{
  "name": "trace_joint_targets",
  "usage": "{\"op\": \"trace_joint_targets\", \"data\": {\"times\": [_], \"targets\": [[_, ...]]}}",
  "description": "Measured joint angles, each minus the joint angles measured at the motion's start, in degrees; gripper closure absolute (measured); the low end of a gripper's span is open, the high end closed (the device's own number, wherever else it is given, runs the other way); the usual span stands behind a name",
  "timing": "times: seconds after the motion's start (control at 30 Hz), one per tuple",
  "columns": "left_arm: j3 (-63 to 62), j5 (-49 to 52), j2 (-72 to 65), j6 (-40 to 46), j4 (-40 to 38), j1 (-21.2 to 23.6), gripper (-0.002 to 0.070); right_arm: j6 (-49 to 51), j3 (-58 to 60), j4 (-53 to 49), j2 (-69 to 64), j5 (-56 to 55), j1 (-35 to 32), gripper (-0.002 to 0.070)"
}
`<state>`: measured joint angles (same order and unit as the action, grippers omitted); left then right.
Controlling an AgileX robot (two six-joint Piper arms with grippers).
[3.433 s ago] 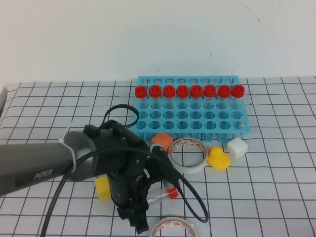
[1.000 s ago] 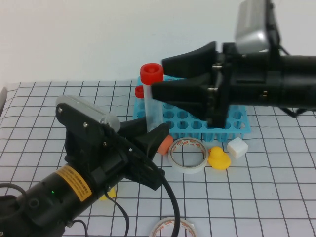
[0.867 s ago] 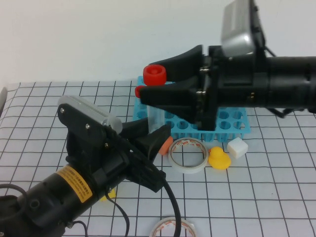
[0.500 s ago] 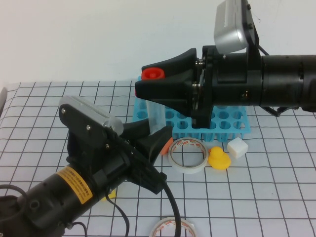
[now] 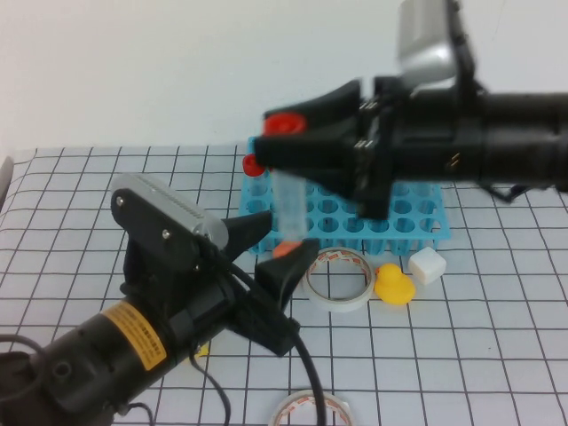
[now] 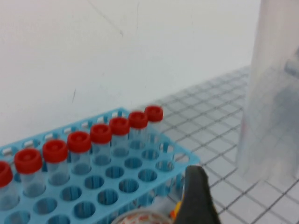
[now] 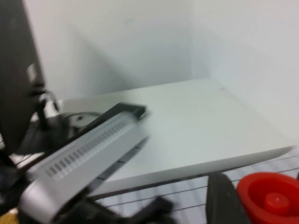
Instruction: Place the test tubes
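A clear test tube with a red cap (image 5: 284,124) hangs upright above the table, in front of the blue rack (image 5: 417,224). My right gripper (image 5: 277,142) reaches in from the right and is shut on the tube just under the cap. The same cap (image 7: 268,200) shows beside a dark finger (image 7: 224,200) in the right wrist view. My left gripper (image 5: 280,241) is below with its fingers spread open around the tube's lower end, not pressing it. In the left wrist view the tube (image 6: 273,93) stands apart from one finger (image 6: 198,200). Several red-capped tubes (image 6: 79,142) fill the rack's back row.
In front of the rack lie a tape roll (image 5: 337,277), a yellow duck (image 5: 393,284), a white cube (image 5: 427,264) and an orange piece (image 5: 286,250). A second tape roll (image 5: 306,408) sits at the near edge, and a yellow block (image 5: 201,350) peeks from under my left arm.
My left gripper has opened and let go of the tube. The right gripper closed on the tube and has shifted slightly up and right with it.
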<state>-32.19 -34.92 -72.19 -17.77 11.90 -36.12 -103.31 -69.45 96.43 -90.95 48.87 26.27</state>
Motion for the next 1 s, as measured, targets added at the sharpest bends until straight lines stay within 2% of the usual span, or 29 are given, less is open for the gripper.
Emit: {"op": "trace_joint_targets", "data": {"times": [0.1, 0.23, 0.3, 0.37, 0.47, 0.57, 0.77, 1.0], "targets": [[0.00, 5.95, 2.98, 0.79, 0.11, 0.00, 0.0219, 0.66, 0.00, 0.00, 2.17, 0.00, -2.91, 0.0396], [0.00, 19.29, 9.49, 2.46, 0.21, 0.00, 0.0216, 3.83, 0.00, 0.00, 5.35, 0.43, -6.27, 0.0396], [0.00, 28.06, 14.05, 3.25, 0.35, 0.00, 0.0272, 6.21, 0.00, -1.47, 6.72, 1.06, -7.08, 0.0396], [0.40, 35.93, 19.02, 4.29, 1.08, 0.00, 0.0374, 8.27, 0.00, -4.36, 7.75, 2.18, -7.30, 0.0396], [2.91, 41.36, 26.70, 5.21, 1.29, 0.00, 0.0552, 10.72, 0.00, -8.30, 8.28, 5.33, -7.41, 0.0396], [7.05, 42.82, 35.30, 5.49, 1.29, 0.00, 0.0638, 12.80, 0.00, -9.80, 8.37, 8.43, -7.41, 0.0396], [15.33, 45.51, 52.54, 2.83, 1.29, 0.00, 0.0671, 14.22, 0.00, -10.39, 8.37, 11.38, -7.41, 0.0396], [20.04, 48.91, 64.63, 2.16, 1.29, 0.00, 0.0675, 14.33, 0.00, -10.53, 8.37, 11.74, -7.52, 0.0396]]}}
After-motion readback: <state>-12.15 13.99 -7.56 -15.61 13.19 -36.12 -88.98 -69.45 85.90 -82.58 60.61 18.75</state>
